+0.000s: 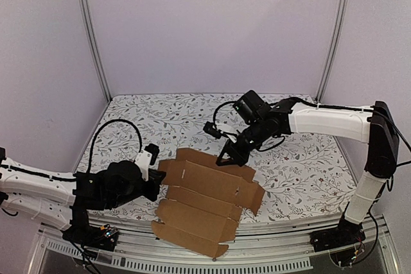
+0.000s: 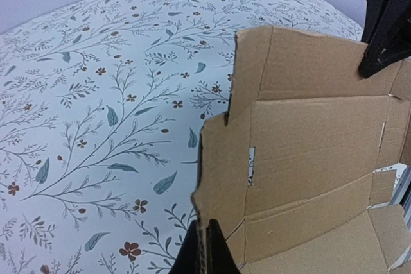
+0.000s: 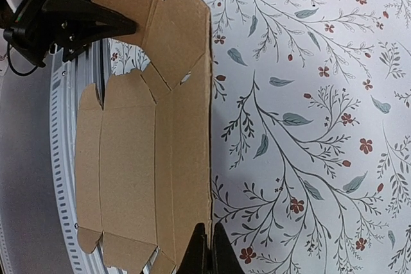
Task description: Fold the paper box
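Flat paper box (image 1: 205, 200) is held up above the desk (image 1: 160, 120) between both pincers, its creases running crosswise. The left pincer (image 1: 156, 184) is pinching its left edge. The right pincer (image 1: 228, 158) is seemingly clamping the far edge.

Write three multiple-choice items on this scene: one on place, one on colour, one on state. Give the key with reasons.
1. Where is the paper box?
A. At the near edge of the table
B. Against the back wall
C. In the far right corner

2. What colour is it?
A. White
B. Brown
C. Blue

3. What state is it in?
A. A closed carton
B. A crumpled ball
C. An unfolded sheet with flaps

1 A: the top view shows it overhanging the near edge.
2 B: it is plain brown cardboard in every view.
3 C: its panels and flaps lie spread open.
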